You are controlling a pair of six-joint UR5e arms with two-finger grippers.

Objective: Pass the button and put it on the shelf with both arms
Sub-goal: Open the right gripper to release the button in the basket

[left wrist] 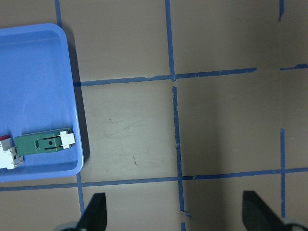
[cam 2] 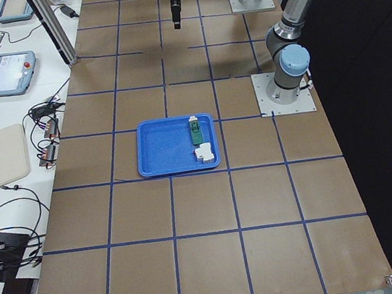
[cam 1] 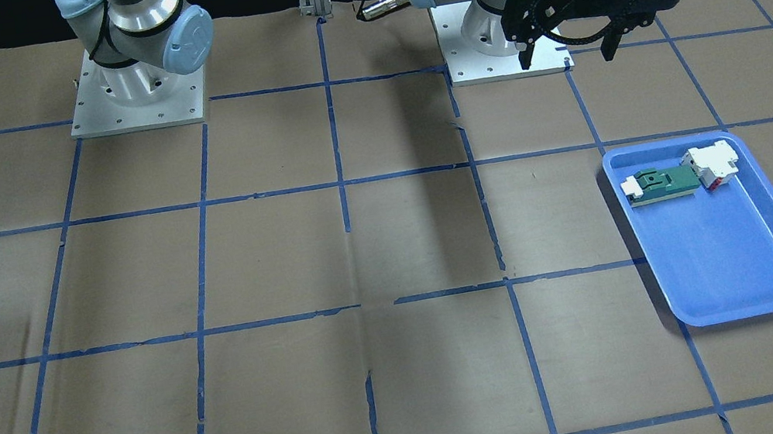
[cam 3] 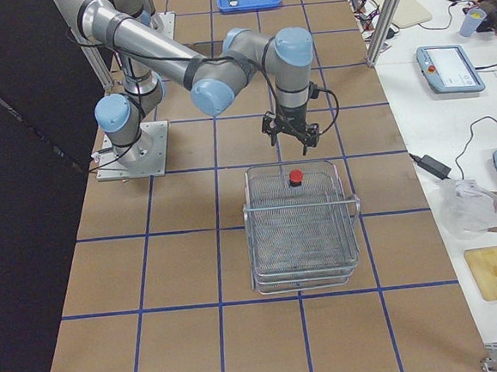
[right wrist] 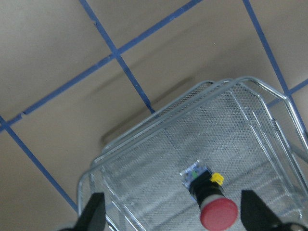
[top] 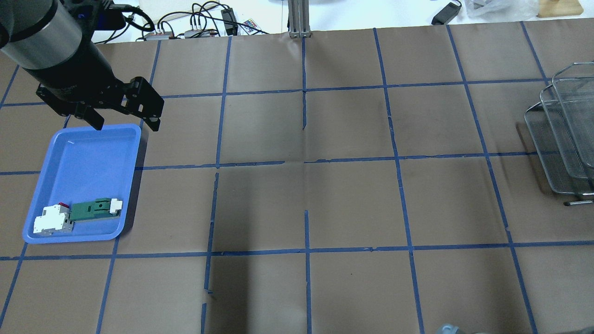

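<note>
The button [right wrist: 211, 202] sits in the top tier of the shelf [cam 3: 304, 229], near the end closest to the robot, with its red head turned up. The right hand [cam 3: 291, 148] hangs just above it, its fingers spread wide with nothing between them. So the pass and the placing look done, and the step in hand is the release and retreat. The next move likely calls for a straight lift, keeping the fingertips off the wire rim and the button's head.

The left hand [top: 126, 123] is also wide open and empty. It hovers at the far corner of the tray [top: 83, 144], well apart from the shelf.

The table [cam 1: 285, 265] is covered in brown paper crossed by a grid of blue tape, torn in places. The tray holds a green part [top: 95, 208] touching a white block [top: 48, 223]. Beyond the table's far edge are white benches with cables and touch pendants, while the robot's side is dark.
</note>
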